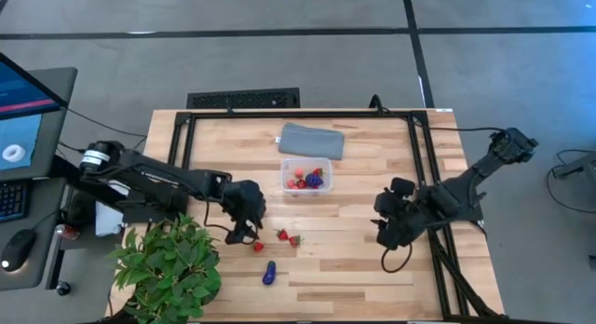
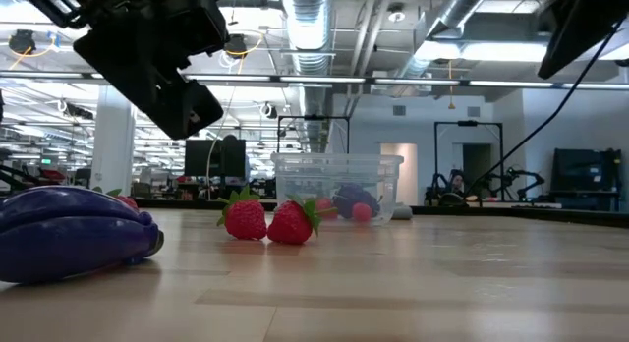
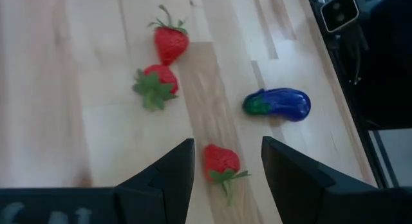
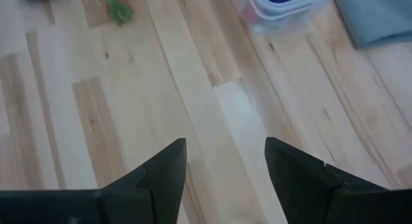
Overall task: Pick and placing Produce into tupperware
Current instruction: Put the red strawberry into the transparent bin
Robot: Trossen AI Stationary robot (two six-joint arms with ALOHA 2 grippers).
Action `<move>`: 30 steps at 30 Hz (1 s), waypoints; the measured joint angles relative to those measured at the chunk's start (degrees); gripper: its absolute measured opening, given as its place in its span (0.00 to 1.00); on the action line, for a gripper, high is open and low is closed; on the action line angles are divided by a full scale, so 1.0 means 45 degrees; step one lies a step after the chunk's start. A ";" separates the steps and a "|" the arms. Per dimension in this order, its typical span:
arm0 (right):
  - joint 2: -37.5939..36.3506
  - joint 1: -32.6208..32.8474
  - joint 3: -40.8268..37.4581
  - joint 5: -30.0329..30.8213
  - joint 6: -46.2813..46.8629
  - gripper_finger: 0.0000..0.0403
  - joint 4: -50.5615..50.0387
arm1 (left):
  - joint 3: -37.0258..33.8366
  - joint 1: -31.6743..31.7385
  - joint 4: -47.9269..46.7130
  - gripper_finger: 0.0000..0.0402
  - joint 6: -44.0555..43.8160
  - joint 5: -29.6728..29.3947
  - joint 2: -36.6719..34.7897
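The clear tupperware [image 1: 306, 177] sits on the table's middle with red, pinkish and purple pieces inside [image 2: 337, 192]. Three red strawberries and a dark purple piece [image 1: 269, 273] lie on the wood nearer the front edge. My left gripper [image 3: 227, 143] is open and points down, above one strawberry [image 3: 221, 161] without touching it. The other two strawberries [image 3: 168, 42] [image 3: 154, 84] lie just beyond it. My right gripper [image 4: 224, 143] is open over bare wood on the table's right [image 1: 391, 226].
A flat grey-blue pad [image 1: 312, 141] lies behind the tupperware. A leafy green plant [image 1: 168, 263] stands at the table's near left corner, close to my left arm. A black frame [image 1: 424, 138] runs along the table's far and right sides. Two of the strawberries lie on the wood between the two grippers.
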 joint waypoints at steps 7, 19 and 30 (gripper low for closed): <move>0.0005 0.0190 0.0000 0.0024 0.0138 0.58 -0.0156 | 0.0000 -0.0723 0.0468 0.42 0.0611 -0.0007 0.0912; 0.0005 0.0190 0.0000 -0.0009 0.0166 0.58 -0.0146 | 0.0044 -0.1526 0.0454 0.42 0.1084 -0.1337 0.1796; 0.0005 0.0186 0.0000 -0.0024 0.0330 0.58 -0.0102 | 0.0321 -0.1574 -0.0081 0.47 0.0875 -0.1236 0.2292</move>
